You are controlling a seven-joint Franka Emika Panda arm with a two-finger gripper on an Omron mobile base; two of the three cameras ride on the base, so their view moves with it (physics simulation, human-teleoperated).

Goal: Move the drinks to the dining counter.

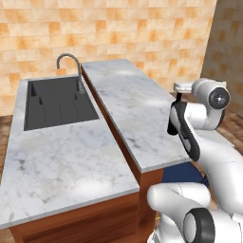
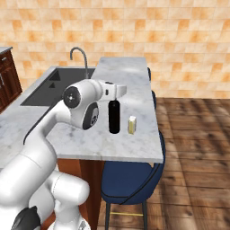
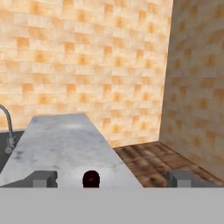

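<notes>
both drinks stand on the raised bench, fingers spread above the bottle

the fingers (image 3: 45,178) stand wide apart, holding nothing, one either side of the top of the bottle (image 2: 114,117) in the hand view. the dark bottle stands upright on the long raised bench (image 2: 121,81), about midway across its width, and the small carton (image 2: 132,125) stands just beside it, not touching. beyond lie the lower top with the black sink (image 1: 57,102) and its tap (image 1: 71,61). the risk, as i judge it, is the pull-away: a finger catching the narrow neck would tip the bottle against the carton or off the edge towards the blue chair (image 2: 130,179).
</notes>
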